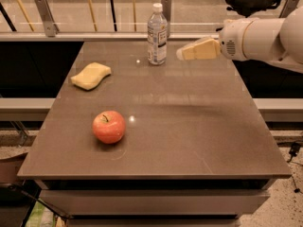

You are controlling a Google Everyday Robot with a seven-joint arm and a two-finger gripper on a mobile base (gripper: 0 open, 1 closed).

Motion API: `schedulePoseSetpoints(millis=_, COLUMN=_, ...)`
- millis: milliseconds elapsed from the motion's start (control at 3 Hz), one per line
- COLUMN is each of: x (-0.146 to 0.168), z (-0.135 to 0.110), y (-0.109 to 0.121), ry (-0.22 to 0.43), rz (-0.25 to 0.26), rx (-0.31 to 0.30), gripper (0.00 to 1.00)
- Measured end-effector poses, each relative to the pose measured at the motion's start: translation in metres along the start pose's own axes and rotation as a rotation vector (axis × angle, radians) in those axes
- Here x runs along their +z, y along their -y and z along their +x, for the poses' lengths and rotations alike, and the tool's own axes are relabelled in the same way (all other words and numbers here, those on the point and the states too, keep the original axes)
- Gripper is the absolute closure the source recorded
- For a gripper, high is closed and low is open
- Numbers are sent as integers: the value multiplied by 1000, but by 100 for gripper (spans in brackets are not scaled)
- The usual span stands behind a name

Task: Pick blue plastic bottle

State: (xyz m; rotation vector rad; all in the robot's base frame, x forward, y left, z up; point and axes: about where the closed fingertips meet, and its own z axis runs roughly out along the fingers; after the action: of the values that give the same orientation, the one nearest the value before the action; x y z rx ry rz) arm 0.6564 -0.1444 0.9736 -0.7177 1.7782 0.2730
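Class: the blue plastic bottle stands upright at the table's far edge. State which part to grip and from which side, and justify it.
Grip the blue plastic bottle around its straight, round middle, at the label, coming in level from the camera's right, where the gripper hovers apart from it. It stands upright; the cap is narrow, and nothing stands between them.

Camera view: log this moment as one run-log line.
hand: right of blue plastic bottle, apart | bottle: upright, far table edge, not yet grasped | apple: near left | yellow sponge: left
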Motion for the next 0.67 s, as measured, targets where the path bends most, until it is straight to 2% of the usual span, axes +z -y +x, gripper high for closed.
schedulePoseSetpoints(millis=667, x=41, z=-6, y=10, ry=117, rz=42, rx=73, gripper=0)
